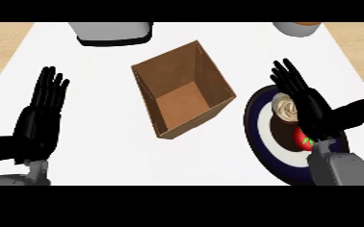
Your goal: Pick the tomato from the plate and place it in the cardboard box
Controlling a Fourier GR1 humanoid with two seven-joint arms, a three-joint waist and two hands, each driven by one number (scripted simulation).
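White counter (107, 125), tan floor at its far corners, right hand (302, 96) flat, fingers straight — hovering over the plate (257, 139), tomato (304, 141) under its wrist, cardboard box (186, 89) leftward, left hand (41, 113) open, resting.

Your right hand (307, 107) covers part of the tomato (304, 141); about half of it, with a bit of green, shows beside the wrist. It also hides part of the plate (254, 125) and a pale item (286, 107) there that you cannot identify. Two grey objects (113, 32) at the table's far edge are cut off.
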